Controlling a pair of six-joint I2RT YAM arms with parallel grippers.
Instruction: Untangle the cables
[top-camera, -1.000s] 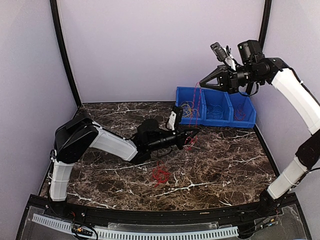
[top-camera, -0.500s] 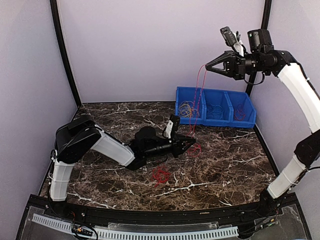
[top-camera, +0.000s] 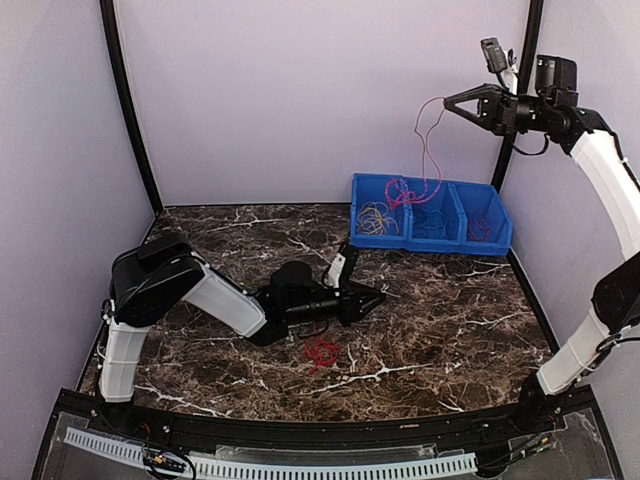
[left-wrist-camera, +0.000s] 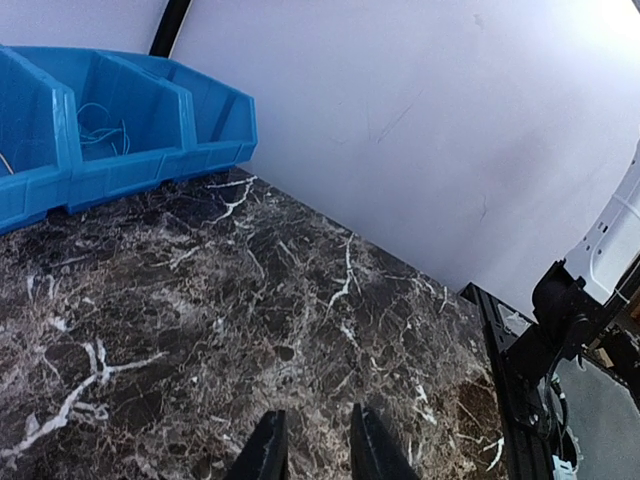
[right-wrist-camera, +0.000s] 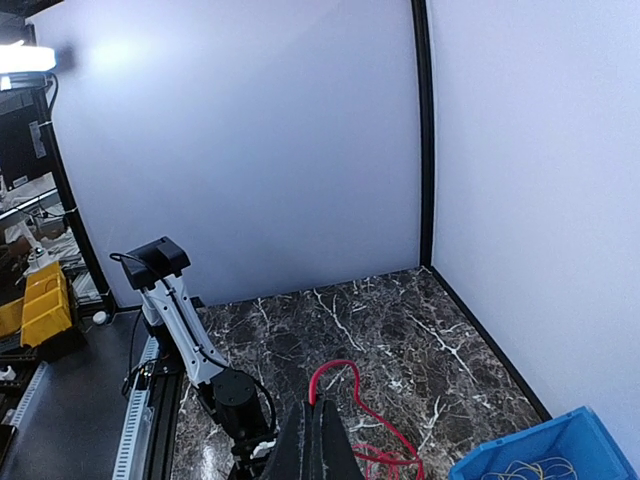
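From above, the right claw (top-camera: 449, 100), high up, pinches a red cable (top-camera: 404, 192) that hangs in the air. A red tangle (top-camera: 321, 350) lies on the table (top-camera: 470, 310). The left wrist view shows the left claw (left-wrist-camera: 312, 452) slightly parted and empty. The right wrist view shows the fingers closed on that cable.

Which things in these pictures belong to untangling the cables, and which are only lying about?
Belong to the job: hanging red cable, gripped by the right gripper; loose red cable; yellow cables in the blue bins; left gripper.
Only lying about: marble table; black corner post.
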